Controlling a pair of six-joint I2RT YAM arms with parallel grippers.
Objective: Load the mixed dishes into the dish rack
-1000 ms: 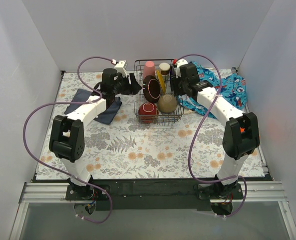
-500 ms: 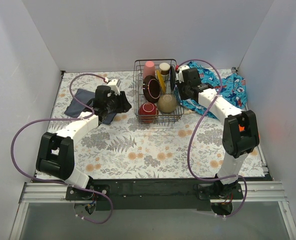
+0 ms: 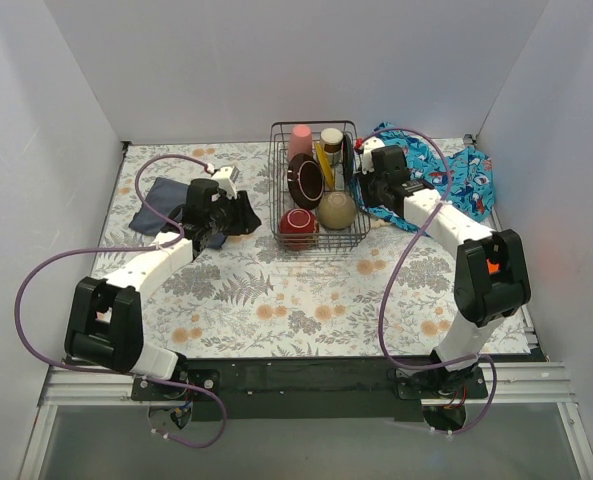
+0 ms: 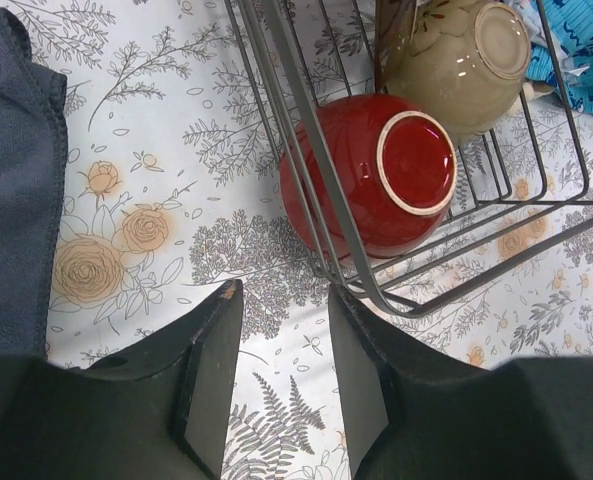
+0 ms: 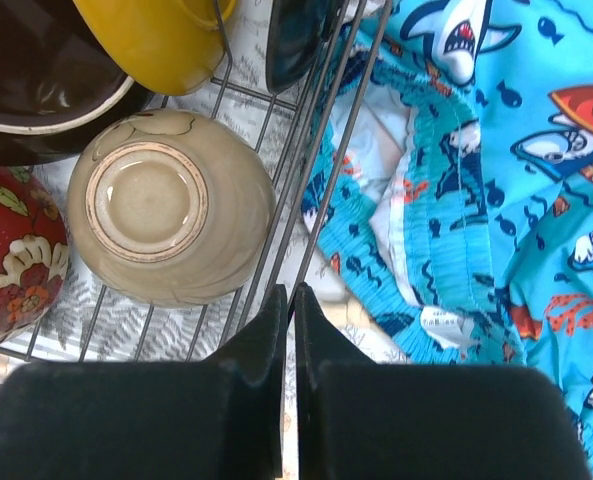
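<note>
The dish rack (image 3: 316, 245) stands at the back centre of the table and holds the mixed dishes. Among them are a pink cup (image 3: 299, 140), a cream cup (image 3: 331, 137), a dark bowl (image 3: 304, 177), a red bowl (image 3: 297, 225) and a tan bowl (image 3: 336, 208). My left gripper (image 3: 248, 213) hovers by the rack's front-left corner (image 4: 390, 303). It (image 4: 284, 292) is open over bare tablecloth, just short of the overturned red bowl (image 4: 376, 170). My right gripper (image 5: 288, 290) is shut on the rack's right side wire (image 5: 329, 190), beside the overturned tan bowl (image 5: 166, 205).
A blue patterned cloth (image 3: 446, 185) lies crumpled right of the rack, close under my right gripper (image 3: 364, 190). A dark navy cloth (image 3: 161, 200) lies flat left of my left arm. White walls close in the floral table on three sides.
My left arm drew back from the rack's left side toward the front-left, and its jaws narrowed. My right gripper closed and slid slightly toward the front along the rack's right side.
</note>
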